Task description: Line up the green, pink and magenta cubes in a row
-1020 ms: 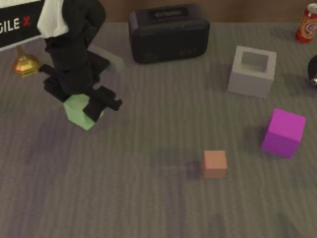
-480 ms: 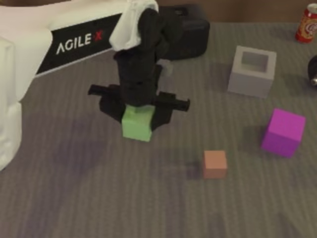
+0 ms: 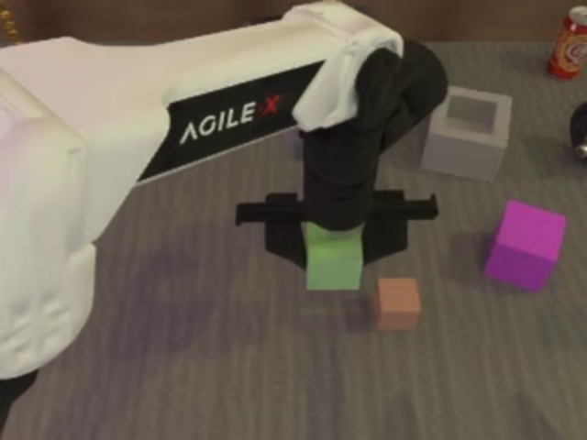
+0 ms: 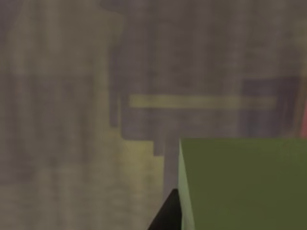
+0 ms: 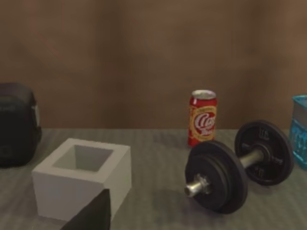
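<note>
Three cubes are on show, one of each colour. The left end effector (image 3: 332, 240) reaches over the middle of the desk (image 3: 183, 367), its fingers pinching the green cube (image 3: 331, 258), which sits just left of the pink cube (image 3: 397, 303). The magenta cube (image 3: 525, 245) stands well apart at the right. One hollow grey block (image 3: 466, 131), one soda can (image 5: 202, 117) and one dumbbell (image 5: 239, 164) lie behind.

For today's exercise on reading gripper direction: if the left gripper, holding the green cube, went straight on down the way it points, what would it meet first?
The left gripper points down, shut on the green cube. Below it, the left wrist view shows only bare table, so probably the cube would touch that first. The pink cube sits just beside it.
</note>
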